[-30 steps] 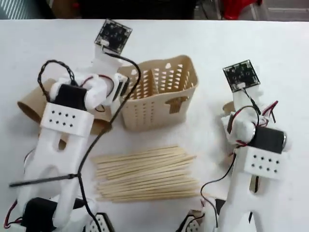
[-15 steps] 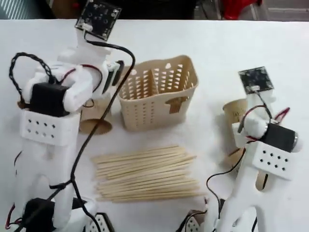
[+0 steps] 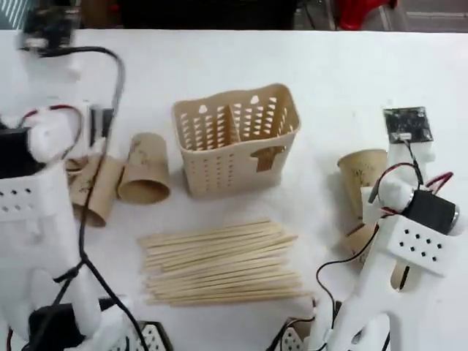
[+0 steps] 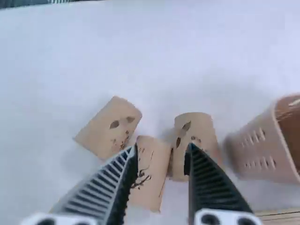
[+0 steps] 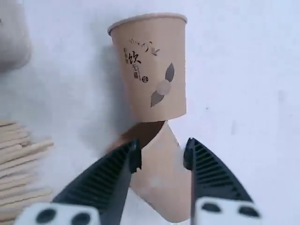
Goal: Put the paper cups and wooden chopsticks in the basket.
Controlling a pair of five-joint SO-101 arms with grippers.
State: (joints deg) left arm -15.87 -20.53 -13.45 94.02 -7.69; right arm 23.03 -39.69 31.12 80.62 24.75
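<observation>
The beige slotted basket [image 3: 238,139] stands at the table's middle, with a pile of wooden chopsticks [image 3: 219,263] in front of it. Three brown paper cups lie left of it: one [image 4: 194,140] nearest the basket, a middle one [image 4: 150,171] and a far one [image 4: 108,126]. My left gripper [image 4: 161,154] is open above the middle cup. On the right lie two more cups [image 5: 152,65], [image 5: 161,187]. My right gripper [image 5: 161,150] is open over the nearer one, its fingers on either side of it.
The left arm [image 3: 36,190] takes up the table's left side and the right arm [image 3: 409,241] the right front. Cables hang from both. The basket's wall [image 4: 269,145] stands close beside the left cups. White table stretches behind the basket.
The left arm has swung left, away from the basket, uncovering the cups there. The right arm has shifted right and slightly to the front, uncovering more of its cups.
</observation>
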